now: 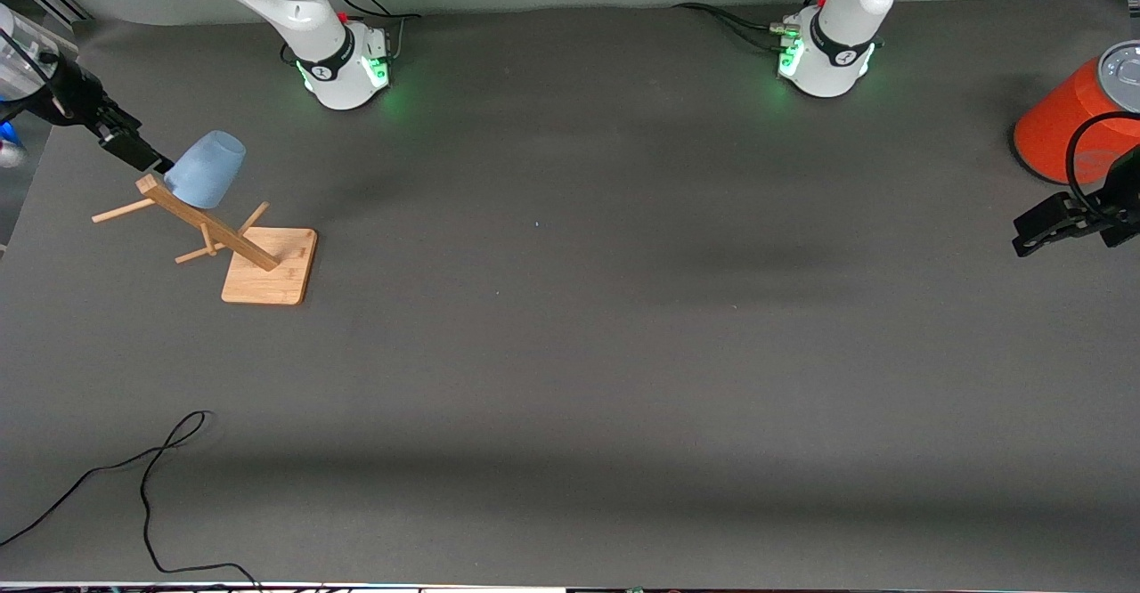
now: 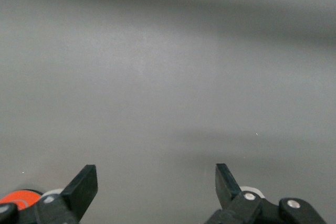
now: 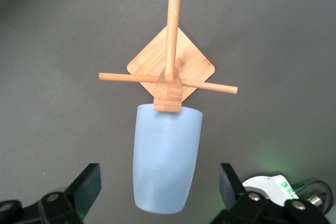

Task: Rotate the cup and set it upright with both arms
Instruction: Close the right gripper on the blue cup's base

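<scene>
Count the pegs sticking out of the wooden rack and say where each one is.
4. One carries the upside-down cup, hidden inside it. Three bare pegs show in the right wrist view: one over the rack's base, one to each side.

Bare table (image 1: 570,353) lies open between the arms; wooden rack (image 1: 233,241) pegs crowd the cup (image 1: 207,170).

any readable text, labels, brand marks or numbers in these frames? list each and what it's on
None can be read.
Black bands on the two arm bases: each has a small white mark, too small to read.
Orange cylinder, grey top: ring markings, no legible characters.
Cup, wooden rack, table: plain, no print.
Right gripper, over the cup, and left gripper, over bare table: no lettering.
</scene>
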Controlling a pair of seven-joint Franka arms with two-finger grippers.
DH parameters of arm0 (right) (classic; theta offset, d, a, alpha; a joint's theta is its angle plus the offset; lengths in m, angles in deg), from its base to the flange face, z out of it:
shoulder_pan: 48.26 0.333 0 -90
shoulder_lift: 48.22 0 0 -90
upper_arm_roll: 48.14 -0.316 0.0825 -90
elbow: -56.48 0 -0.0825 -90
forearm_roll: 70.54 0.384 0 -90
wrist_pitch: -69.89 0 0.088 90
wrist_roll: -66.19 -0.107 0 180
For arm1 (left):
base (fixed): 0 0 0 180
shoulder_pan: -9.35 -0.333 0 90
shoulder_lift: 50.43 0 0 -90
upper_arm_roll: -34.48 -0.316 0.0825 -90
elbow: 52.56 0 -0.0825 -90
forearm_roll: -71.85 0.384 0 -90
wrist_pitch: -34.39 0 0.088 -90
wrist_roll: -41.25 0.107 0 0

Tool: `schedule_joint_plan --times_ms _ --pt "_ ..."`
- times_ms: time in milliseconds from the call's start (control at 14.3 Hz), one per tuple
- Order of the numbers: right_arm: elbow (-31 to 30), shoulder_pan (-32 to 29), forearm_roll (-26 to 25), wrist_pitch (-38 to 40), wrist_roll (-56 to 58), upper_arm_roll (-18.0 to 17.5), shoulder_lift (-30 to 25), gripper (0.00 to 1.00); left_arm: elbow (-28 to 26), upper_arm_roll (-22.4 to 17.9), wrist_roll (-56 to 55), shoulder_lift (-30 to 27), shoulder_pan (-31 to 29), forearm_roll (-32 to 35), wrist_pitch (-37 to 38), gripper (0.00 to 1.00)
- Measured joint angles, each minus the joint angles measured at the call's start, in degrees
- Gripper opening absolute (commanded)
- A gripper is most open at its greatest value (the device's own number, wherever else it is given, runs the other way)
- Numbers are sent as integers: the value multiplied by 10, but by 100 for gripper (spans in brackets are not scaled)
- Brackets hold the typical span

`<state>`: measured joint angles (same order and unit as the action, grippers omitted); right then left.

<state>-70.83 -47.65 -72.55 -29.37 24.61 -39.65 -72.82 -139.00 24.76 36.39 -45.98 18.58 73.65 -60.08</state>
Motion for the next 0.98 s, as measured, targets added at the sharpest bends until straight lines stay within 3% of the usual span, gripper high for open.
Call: schedule_joint_plan --times_ms 630,700,770,840,979 --pt "-124 0 0 -105 -5 0 0 100 0 0 0 0 0 0 0 100" --pt "-128 0 0 -109 -5 0 0 85 0 0 0 0 0 0 0 100" --pt "-129 0 0 -109 -5 0 0 55 0 1 0 0 1 0 0 100" --pt "-129 0 0 -109 -5 1 0 41 0 1 0 0 1 0 1 100" --pt "-129 0 1 -109 -5 4 0 41 0 1 0 1 1 0 2 100"
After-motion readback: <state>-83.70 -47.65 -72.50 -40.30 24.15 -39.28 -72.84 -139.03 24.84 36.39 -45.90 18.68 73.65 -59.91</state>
